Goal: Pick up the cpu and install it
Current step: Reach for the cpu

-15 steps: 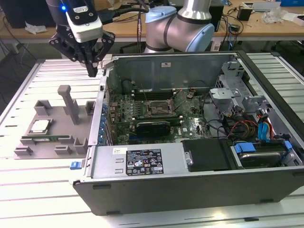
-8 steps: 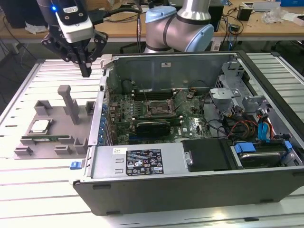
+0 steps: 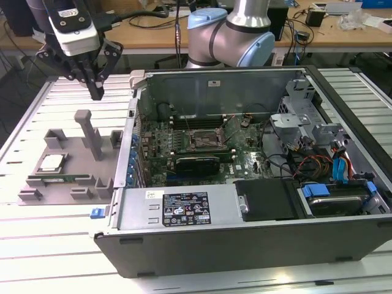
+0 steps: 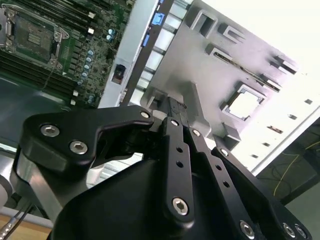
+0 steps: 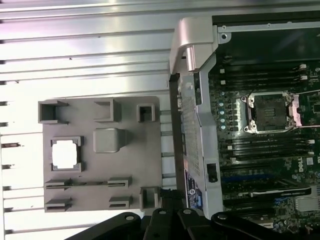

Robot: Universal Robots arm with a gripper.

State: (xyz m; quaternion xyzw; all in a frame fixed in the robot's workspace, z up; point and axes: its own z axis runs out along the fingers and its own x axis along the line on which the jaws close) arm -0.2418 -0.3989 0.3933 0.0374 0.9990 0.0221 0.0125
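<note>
Nothing is done so far: the cpu (image 3: 50, 163) lies in its recess on the grey holder (image 3: 78, 164) on the surface (image 3: 43, 245). The gripper (image 3: 96, 92) hangs above, fingers pressed together and empty (the motherboard socket (image 3: 203, 141) sits vacant).

table (image 3: 37, 245) carries 2 things | holder plate (image 3: 76, 160) on the exterior view's left, open computer case (image 3: 245, 245) just beside it on the right | cpu (image 3: 50, 163) lying in a recess on the plate | socket (image 3: 203, 139) inside the case | claw (image 3: 96, 92) hanging above the plate's far side
</note>
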